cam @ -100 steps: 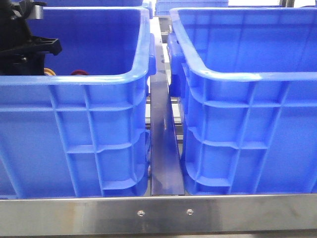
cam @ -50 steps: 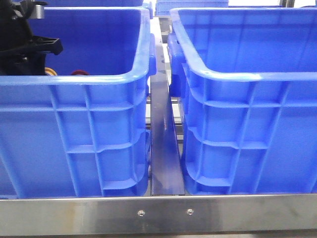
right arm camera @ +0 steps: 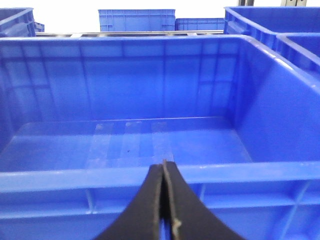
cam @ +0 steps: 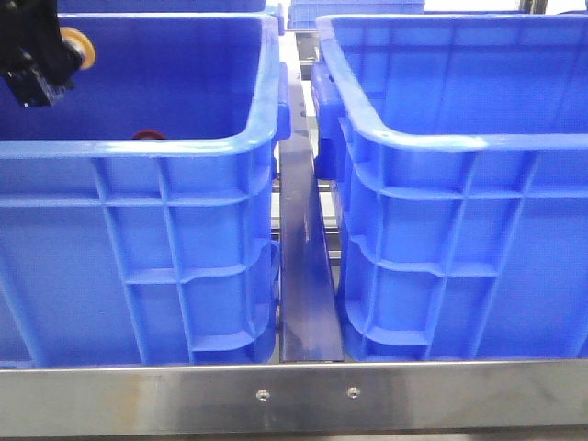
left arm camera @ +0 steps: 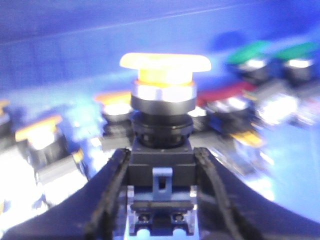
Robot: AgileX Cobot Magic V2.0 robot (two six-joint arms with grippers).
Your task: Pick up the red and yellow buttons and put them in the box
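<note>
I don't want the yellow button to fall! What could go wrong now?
1. The left tool grips only the yellow button's dark base; it might slip out and drop among the other buttons.
2. It hangs high inside the left crate, so it must clear two rims to reach the right crate.

Yellow button (cam: 77, 46) — aloft in jaws

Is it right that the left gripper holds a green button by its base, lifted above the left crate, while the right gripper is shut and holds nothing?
Not quite. The button in the left gripper has a yellow cap, not green; the left wrist view shows it, and green caps lie only behind it. The rest is right: it is held by its base above the left crate, and the right gripper is shut and holds nothing.
</note>
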